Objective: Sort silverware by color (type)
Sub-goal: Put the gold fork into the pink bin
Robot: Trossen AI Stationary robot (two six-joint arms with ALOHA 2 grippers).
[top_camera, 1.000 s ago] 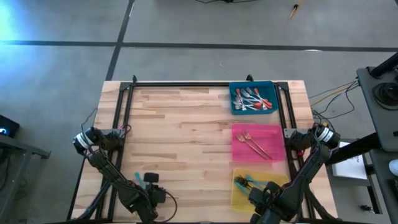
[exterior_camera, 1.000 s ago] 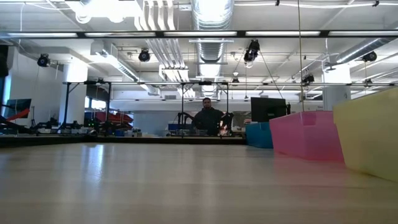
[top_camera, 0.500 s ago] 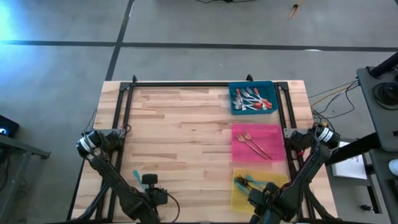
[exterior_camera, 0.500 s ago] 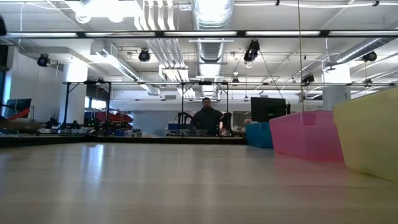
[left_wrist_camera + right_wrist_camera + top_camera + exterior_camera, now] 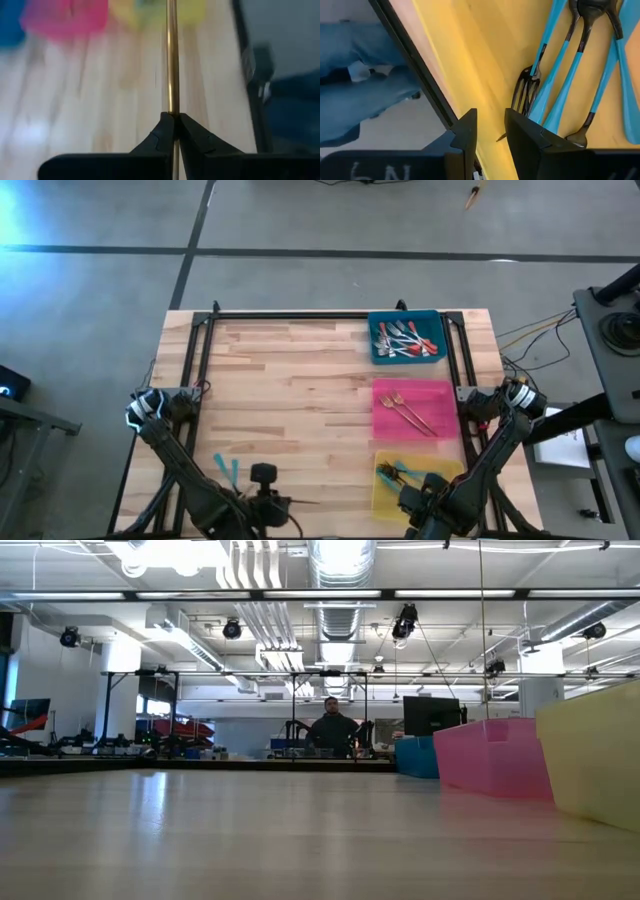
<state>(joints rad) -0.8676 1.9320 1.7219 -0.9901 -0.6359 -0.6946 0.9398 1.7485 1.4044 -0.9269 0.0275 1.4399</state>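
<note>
The left tool is clamped on a gold fork over the desk. The right tool, fingers apart, hangs over teal forks in the yellow tray.

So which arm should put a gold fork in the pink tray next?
Left, probably: the left gripper is already shut on a gold fork, while the right gripper is open over the yellow tray.
</note>
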